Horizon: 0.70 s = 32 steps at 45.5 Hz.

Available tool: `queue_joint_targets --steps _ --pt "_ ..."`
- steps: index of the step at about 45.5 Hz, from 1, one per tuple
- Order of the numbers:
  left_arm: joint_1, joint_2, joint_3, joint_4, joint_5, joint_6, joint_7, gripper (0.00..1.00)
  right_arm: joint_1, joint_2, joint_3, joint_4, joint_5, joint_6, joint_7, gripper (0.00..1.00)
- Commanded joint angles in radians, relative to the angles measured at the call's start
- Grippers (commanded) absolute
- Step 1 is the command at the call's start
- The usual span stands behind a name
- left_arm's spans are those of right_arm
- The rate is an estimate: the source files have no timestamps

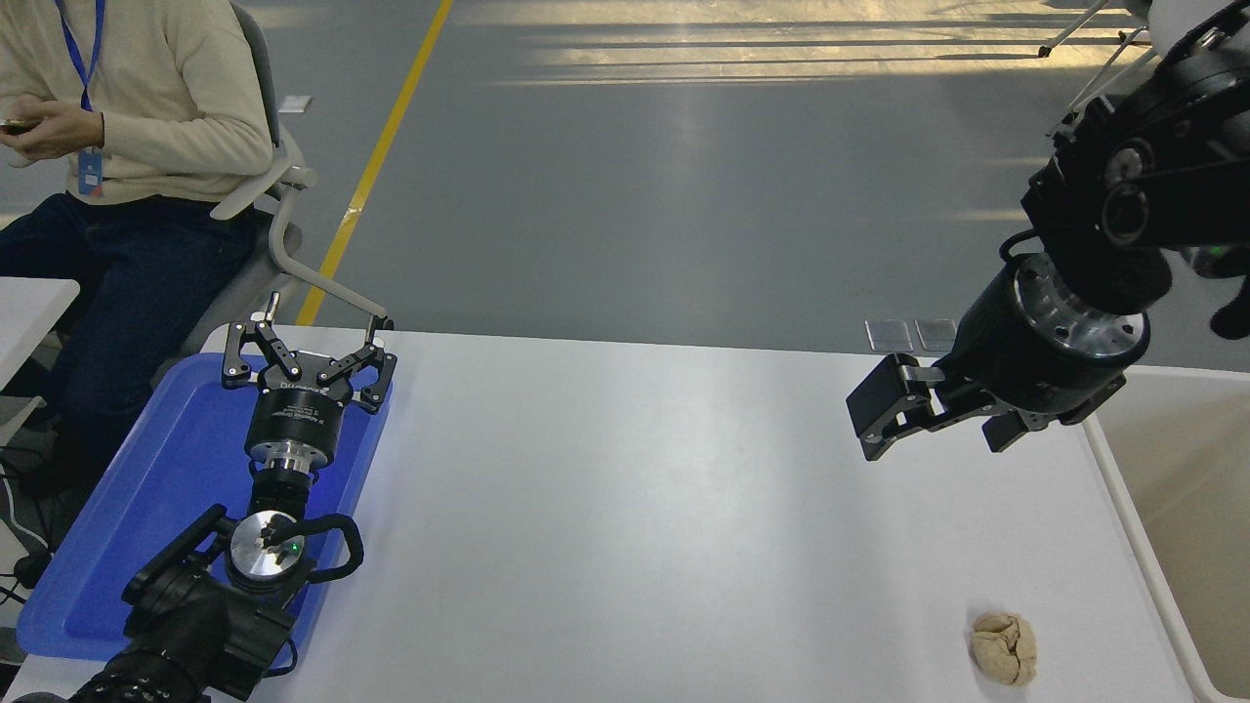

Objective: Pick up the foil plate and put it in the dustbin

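Observation:
The foil plate is out of view. At the right edge of the picture stands the dustbin (1131, 542), showing a pale rim and beige inner walls. My right gripper (937, 430) hangs above the table's far right part, just left of the dustbin's far corner. It is tilted down and to the left, open, and nothing is between its fingers. My left gripper (308, 344) is parked at the lower left over the blue tray, open and holding nothing.
A flat blue tray (117, 527) lies at the table's left edge under the left arm. A tan wadded paper ball (1004, 647) sits near the front right, close to the dustbin. A seated person (146, 117) and a chair (283, 225) are at the far left.

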Motion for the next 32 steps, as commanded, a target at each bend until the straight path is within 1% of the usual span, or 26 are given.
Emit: queue_joint_targets --steps 1,6,14,32 --pt "0.0 0.0 0.0 0.0 -0.001 0.0 0.0 1.0 0.001 0.004 0.0 -0.008 0.035 0.006 0.007 1.0" --pt "0.0 0.0 0.0 0.0 -0.001 0.0 0.0 1.0 0.001 0.004 -0.006 -0.014 0.082 0.003 0.007 1.0" --pt "0.0 0.0 0.0 0.0 -0.001 0.0 0.0 1.0 -0.001 0.004 -0.009 -0.019 0.106 0.003 0.007 1.0" --pt "0.0 0.0 0.0 0.0 -0.001 0.002 0.0 1.0 -0.008 0.005 -0.034 -0.023 0.102 0.005 0.007 1.0"
